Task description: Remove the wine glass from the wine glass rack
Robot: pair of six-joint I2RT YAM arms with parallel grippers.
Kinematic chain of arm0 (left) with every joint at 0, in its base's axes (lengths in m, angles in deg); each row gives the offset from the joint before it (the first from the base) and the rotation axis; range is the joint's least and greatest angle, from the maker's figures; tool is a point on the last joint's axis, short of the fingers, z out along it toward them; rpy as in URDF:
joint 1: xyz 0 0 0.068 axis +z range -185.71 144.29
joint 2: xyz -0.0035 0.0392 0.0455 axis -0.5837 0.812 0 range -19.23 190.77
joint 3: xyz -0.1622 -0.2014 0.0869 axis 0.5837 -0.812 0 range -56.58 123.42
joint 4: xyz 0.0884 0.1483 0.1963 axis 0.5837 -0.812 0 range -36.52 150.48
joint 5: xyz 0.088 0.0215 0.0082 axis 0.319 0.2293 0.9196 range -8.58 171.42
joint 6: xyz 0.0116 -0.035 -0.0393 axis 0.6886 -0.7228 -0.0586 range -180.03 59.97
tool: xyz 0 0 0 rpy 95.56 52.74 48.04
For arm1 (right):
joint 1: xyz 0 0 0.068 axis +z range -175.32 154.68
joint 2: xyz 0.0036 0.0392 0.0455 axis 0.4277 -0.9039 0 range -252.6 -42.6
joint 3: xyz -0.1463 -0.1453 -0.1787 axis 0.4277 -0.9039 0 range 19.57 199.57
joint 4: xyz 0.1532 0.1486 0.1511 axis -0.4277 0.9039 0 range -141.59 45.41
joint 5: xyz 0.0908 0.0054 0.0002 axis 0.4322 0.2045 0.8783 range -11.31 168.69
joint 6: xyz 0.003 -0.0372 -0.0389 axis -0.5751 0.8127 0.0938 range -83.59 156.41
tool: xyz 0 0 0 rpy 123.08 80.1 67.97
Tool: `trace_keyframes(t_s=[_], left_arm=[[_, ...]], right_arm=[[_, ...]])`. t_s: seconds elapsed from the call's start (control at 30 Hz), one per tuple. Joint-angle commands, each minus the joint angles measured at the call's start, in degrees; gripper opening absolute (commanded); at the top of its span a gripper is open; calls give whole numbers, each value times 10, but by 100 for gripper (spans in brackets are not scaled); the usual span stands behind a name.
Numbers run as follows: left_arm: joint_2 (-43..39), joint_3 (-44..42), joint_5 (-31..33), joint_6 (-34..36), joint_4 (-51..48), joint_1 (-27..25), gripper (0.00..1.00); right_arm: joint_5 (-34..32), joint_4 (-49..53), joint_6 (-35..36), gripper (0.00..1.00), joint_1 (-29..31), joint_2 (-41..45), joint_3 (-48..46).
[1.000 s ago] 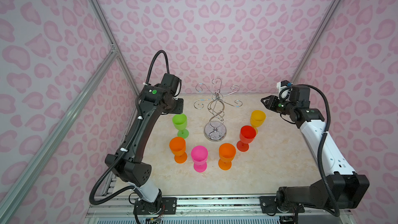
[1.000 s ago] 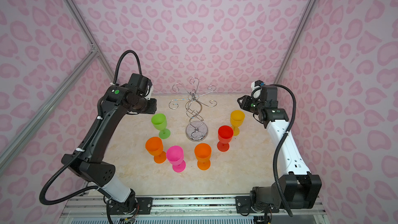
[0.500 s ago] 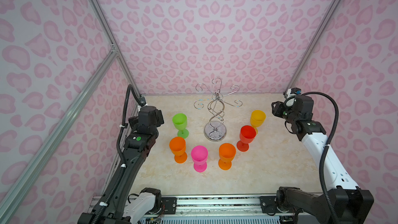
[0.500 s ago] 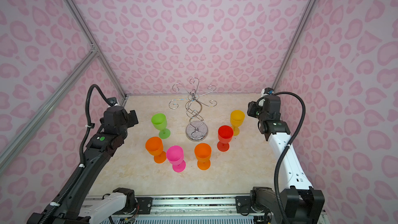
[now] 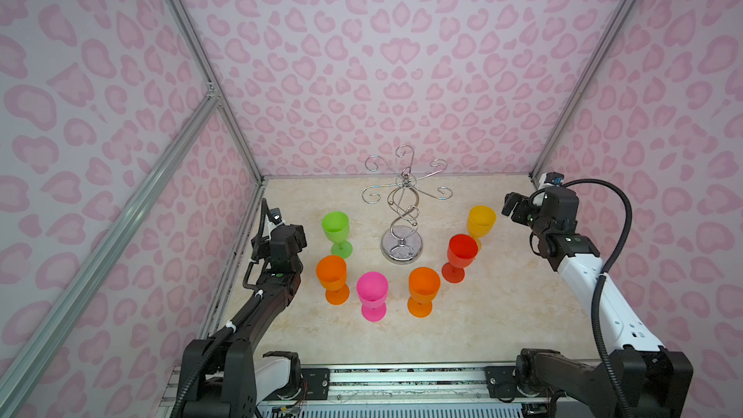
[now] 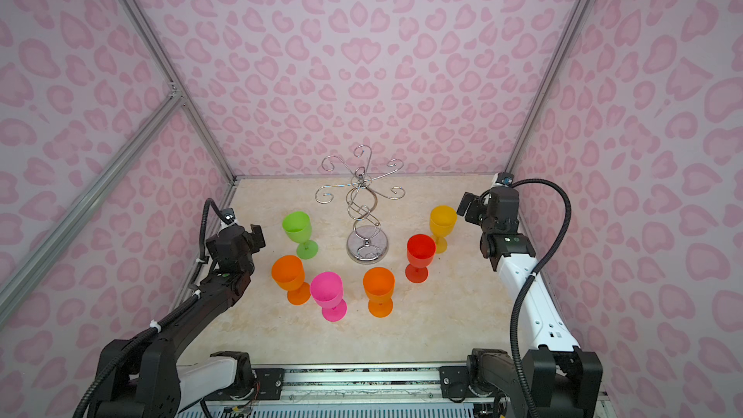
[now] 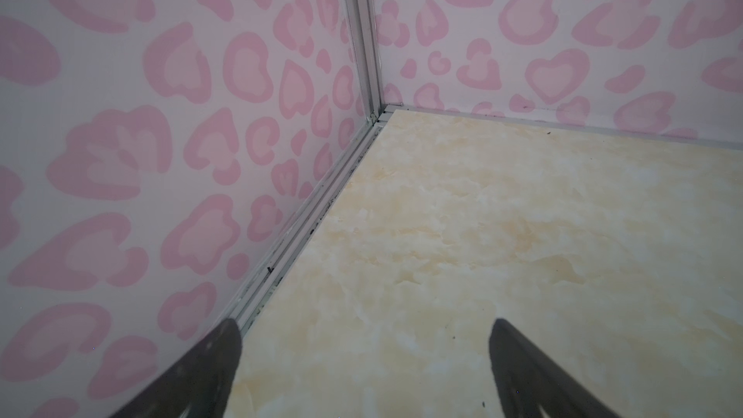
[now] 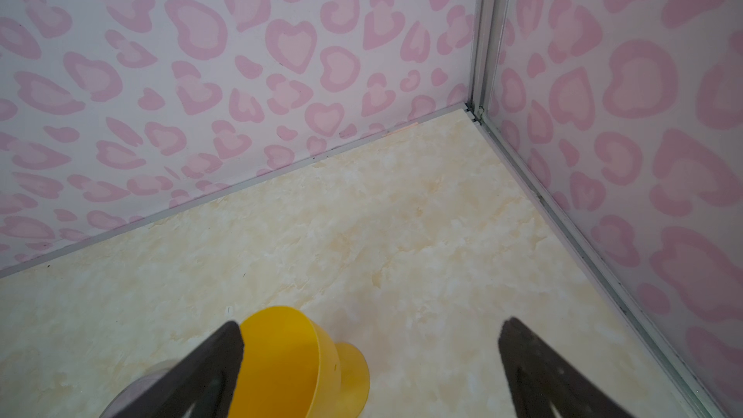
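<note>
The chrome wine glass rack (image 5: 403, 211) (image 6: 364, 213) stands at the back middle of the table, and its curled hooks are bare. Several coloured wine glasses stand upright around it: green (image 5: 335, 227), orange (image 5: 331, 275), pink (image 5: 372, 289), orange (image 5: 424, 285), red (image 5: 462, 249) and yellow (image 5: 481, 221). My left gripper (image 7: 364, 323) (image 5: 298, 235) is open and empty, low by the left wall, left of the green glass. My right gripper (image 8: 370, 323) (image 5: 512, 207) is open, just right of the yellow glass (image 8: 289, 355), which stands beside one finger.
Pink patterned walls with aluminium rails close in the marble-look table (image 5: 502, 307) on the left, back and right. The arm bases sit on a rail (image 5: 402, 375) at the front edge.
Both grippers have opened. The left arm has swung down and back from near the rack to the left wall. The right gripper has drawn back slightly from the yellow glass.
</note>
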Motion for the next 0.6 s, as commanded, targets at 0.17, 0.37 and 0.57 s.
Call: trace_keyframes(t_s=[0.17, 0.37, 0.57], left_arm=[[88, -70, -118, -11, 230, 11, 98], [127, -101, -150, -25, 310, 31, 98], [141, -116, -166, -19, 346, 33, 98]], right_arm=[[-70, -139, 15, 98, 1, 15, -93], [-115, -300, 49, 98, 10, 8, -203], [-157, -426, 88, 98, 15, -51, -279]])
